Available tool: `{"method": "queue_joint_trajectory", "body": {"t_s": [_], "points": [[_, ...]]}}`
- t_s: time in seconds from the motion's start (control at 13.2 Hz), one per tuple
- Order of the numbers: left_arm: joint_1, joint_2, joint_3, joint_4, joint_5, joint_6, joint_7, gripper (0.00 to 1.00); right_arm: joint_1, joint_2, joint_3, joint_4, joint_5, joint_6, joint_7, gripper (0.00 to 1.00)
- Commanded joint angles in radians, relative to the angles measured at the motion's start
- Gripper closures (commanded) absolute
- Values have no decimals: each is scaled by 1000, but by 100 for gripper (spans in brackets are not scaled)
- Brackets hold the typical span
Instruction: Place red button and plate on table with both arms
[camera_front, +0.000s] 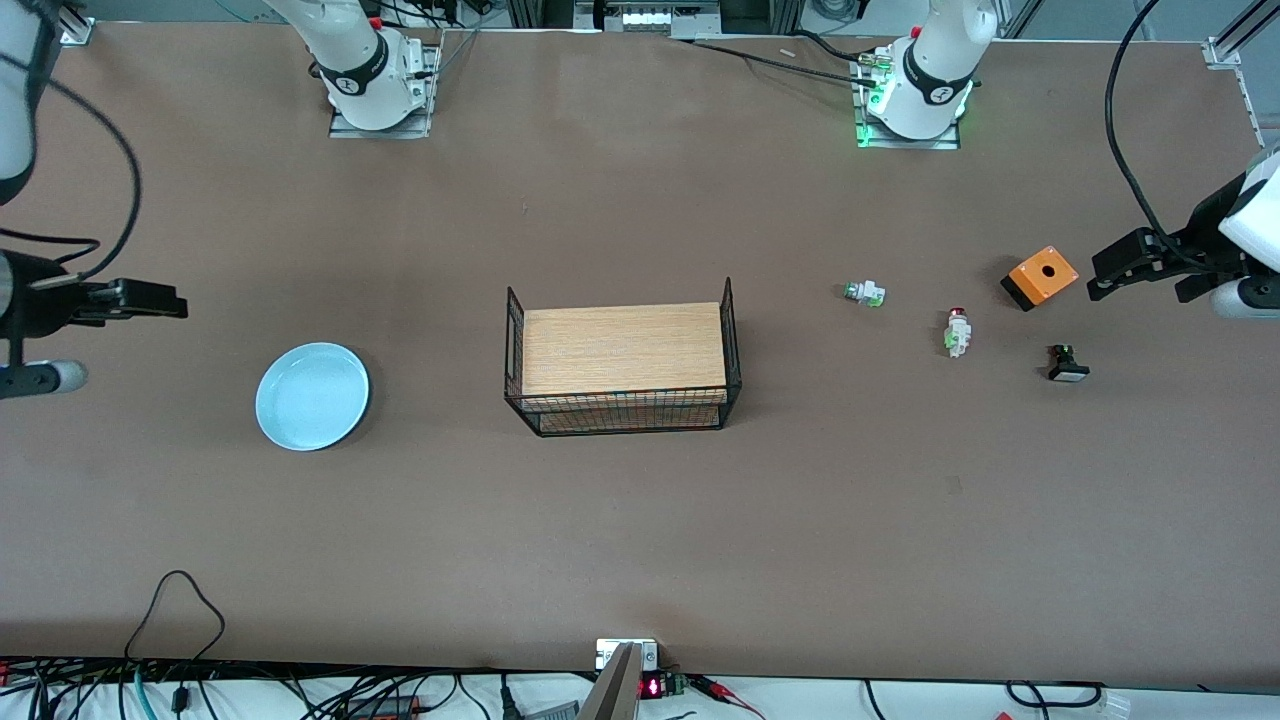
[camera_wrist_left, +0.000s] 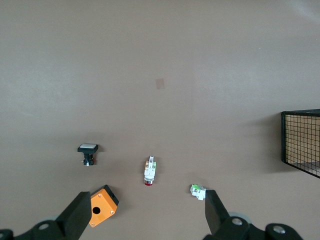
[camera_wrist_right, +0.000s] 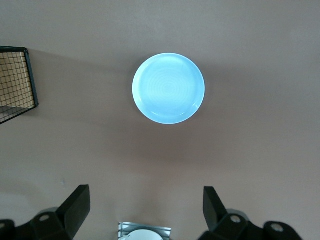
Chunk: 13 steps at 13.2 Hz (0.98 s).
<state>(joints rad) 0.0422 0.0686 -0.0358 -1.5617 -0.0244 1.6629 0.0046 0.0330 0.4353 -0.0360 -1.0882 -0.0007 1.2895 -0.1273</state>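
The pale-blue plate (camera_front: 312, 396) lies flat on the brown table (camera_front: 640, 520) toward the right arm's end; it also shows in the right wrist view (camera_wrist_right: 168, 89). The red button (camera_front: 958, 331) lies on its side on the table toward the left arm's end, and shows in the left wrist view (camera_wrist_left: 150, 171). My left gripper (camera_front: 1098, 272) is open and empty in the air at that end, beside the orange box (camera_wrist_left: 147, 210). My right gripper (camera_front: 165, 300) is open and empty over the table's right-arm end (camera_wrist_right: 145, 205), apart from the plate.
A wooden-topped black wire rack (camera_front: 622, 365) stands mid-table. Around the red button lie a white-green part (camera_front: 864, 292), an orange box with a hole (camera_front: 1040, 277) and a black button with a white face (camera_front: 1066, 364). Cables run along the table edge nearest the front camera.
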Motion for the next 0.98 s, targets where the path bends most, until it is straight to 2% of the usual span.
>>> {"method": "queue_joint_trajectory", "body": {"t_s": [0.0, 0.08, 0.23, 0.53, 0.6, 0.76, 0.91], "points": [[5, -29, -7, -24, 0, 9, 17, 0, 50, -192, -4, -278, -59, 141, 17, 0], [5, -29, -9, -24, 0, 9, 17, 0, 44, -249, -5, -355, -55, 171, 20, 0], [7, -29, -9, -26, -2, 9, 17, 0, 45, -325, -5, -441, -58, 172, 14, 0], [8, -30, -9, -28, -2, 11, 17, 0, 42, -457, -4, -628, -47, 286, 9, 0], [8, -29, -9, -28, -2, 11, 17, 0, 44, -475, -1, -648, -50, 303, 14, 0], [8, -30, -9, -28, -2, 11, 17, 0, 33, -471, -1, -622, -42, 297, 12, 0], [7, -32, -12, -26, -2, 5, 17, 0, 28, -423, -8, -552, -35, 205, 5, 0]]}}
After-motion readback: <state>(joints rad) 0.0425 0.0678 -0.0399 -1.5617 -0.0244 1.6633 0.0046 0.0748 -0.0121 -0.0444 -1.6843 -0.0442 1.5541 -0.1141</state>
